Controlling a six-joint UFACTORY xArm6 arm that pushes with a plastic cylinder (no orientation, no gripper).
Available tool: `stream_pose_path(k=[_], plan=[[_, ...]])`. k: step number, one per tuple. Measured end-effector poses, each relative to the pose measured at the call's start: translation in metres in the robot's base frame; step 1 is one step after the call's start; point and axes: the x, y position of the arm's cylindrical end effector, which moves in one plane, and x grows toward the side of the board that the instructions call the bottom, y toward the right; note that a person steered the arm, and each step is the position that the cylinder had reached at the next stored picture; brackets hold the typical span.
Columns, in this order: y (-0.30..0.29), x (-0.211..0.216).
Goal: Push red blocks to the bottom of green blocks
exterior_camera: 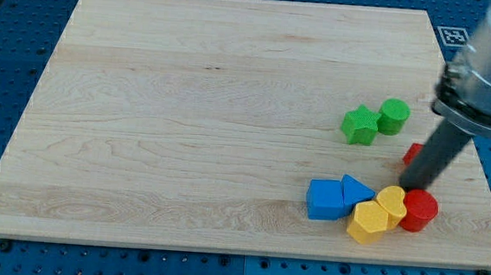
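A green star block (pixel 361 126) and a green cylinder (pixel 393 116) sit side by side at the view's right. A red cylinder (pixel 419 210) lies at the lower right, touching a yellow block (pixel 392 202). A second red block (pixel 412 153) is mostly hidden behind the rod, so its shape cannot be made out. My tip (pixel 410 187) is just above the red cylinder, below the hidden red block and below-right of the green blocks.
A blue cube (pixel 325 199) and a blue triangular block (pixel 357 192) sit left of two yellow blocks, the lower one hexagonal (pixel 368 221). The wooden board (pixel 187 107) ends close to the right of the red blocks, with blue pegboard around it.
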Motion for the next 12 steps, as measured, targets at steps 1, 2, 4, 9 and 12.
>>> stream_pose_path(k=[1, 2, 4, 9, 12], plan=[[-0.017, -0.026], [-0.007, -0.009], [0.009, 0.012], [0.068, 0.089], [0.007, 0.009]])
